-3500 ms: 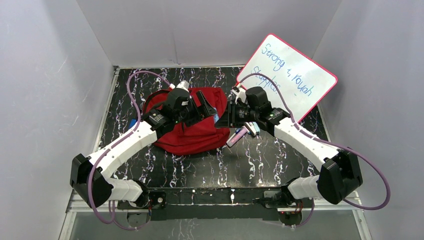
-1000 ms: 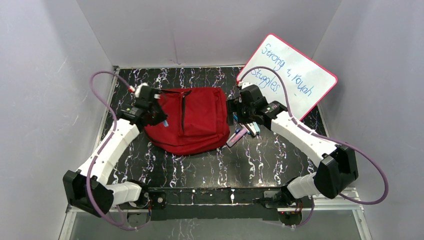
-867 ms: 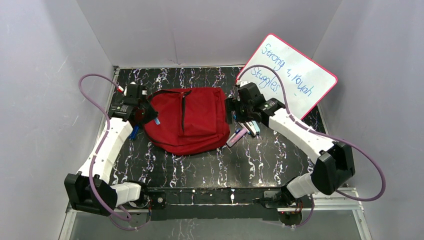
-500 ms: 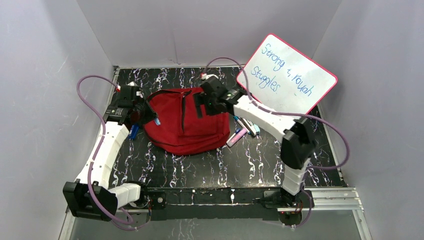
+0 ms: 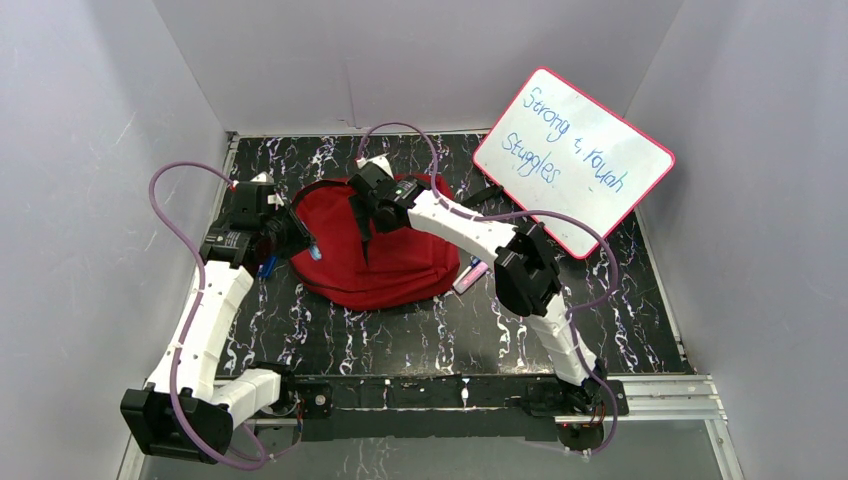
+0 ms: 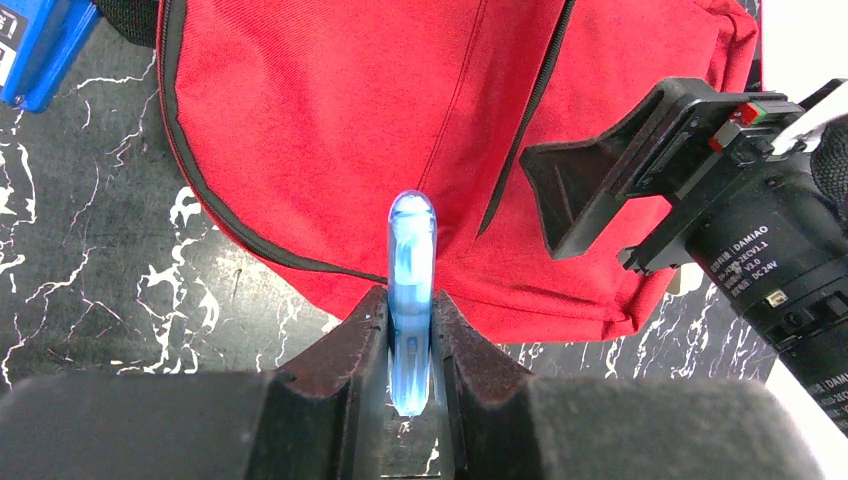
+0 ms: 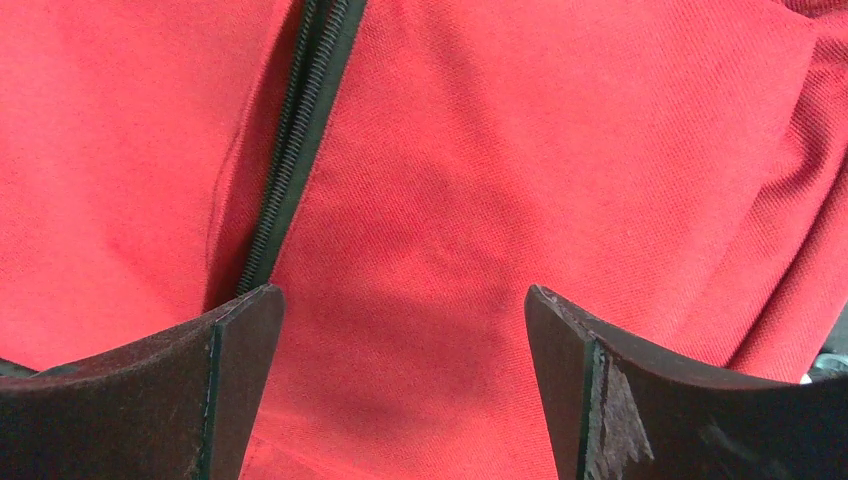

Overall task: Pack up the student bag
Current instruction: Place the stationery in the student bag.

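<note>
At the near edge of the black marbled table [image 5: 430, 335] the two arm bases are bolted side by side. A little farther in, a pinkish pen [image 5: 468, 277] lies just beside the right edge of the student bag [image 5: 410, 262] and is partly hidden by the right arm. The bag is laid flat on the table, slightly left of the middle. A blue box [image 6: 35, 45] is seen on the table near the bag's left side. At that same side the left gripper [image 5: 296, 238] is clamped on a slender translucent blue item [image 6: 411, 260], whose rounded tip stands out past the fingertips and is seen against the red fabric; whether it touches the bag cannot be told. Farther back, the right gripper [image 7: 400, 295] is held over the bag's upper middle with its jaws spread wide and nothing between them. Red cloth and a dark zipper [image 7: 300, 130] are seen beneath them. At the far right a pink-rimmed whiteboard [image 5: 573, 158] with blue handwriting is propped up at a tilt.
</note>
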You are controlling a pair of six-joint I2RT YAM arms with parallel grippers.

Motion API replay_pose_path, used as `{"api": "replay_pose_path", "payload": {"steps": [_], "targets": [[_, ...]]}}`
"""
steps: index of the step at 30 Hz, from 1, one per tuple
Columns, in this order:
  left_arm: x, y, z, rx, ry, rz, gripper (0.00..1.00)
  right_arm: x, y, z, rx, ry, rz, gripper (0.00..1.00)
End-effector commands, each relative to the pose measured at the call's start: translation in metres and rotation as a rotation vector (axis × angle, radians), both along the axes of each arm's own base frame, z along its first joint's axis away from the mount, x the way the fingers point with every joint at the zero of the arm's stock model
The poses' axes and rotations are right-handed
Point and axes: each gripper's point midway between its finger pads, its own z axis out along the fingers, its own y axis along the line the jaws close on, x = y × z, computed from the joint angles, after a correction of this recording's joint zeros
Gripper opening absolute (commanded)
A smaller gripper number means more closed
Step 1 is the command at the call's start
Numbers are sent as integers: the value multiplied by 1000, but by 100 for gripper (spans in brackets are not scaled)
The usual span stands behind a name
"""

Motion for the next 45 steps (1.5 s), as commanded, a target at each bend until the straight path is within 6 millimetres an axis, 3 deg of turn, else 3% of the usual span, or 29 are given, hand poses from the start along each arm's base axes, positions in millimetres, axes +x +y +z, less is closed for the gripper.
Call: {"api": "replay_pose_path", "payload": {"steps": [1,14,28,31,36,45], "targets": [[-7,-1,-1,-14,1,-14,0,10,0,20,6,-56,-13,99],[-6,-3,0,-20,-2,-20,0,6,23,13,-3,-78,57,99],[-7,-4,-2,-24,6,-24,0,15,19,-7,-131,-132,70,98],[-7,-5,-4,-31,8,-25,0,16,11,-4,-164,-157,49,90],[-7,-6,-6,-35,11,-26,0,18,1,0,-195,-181,32,62],[-7,-6,-6,-36,9,-23,0,10,4,22,-130,-174,50,27]]}}
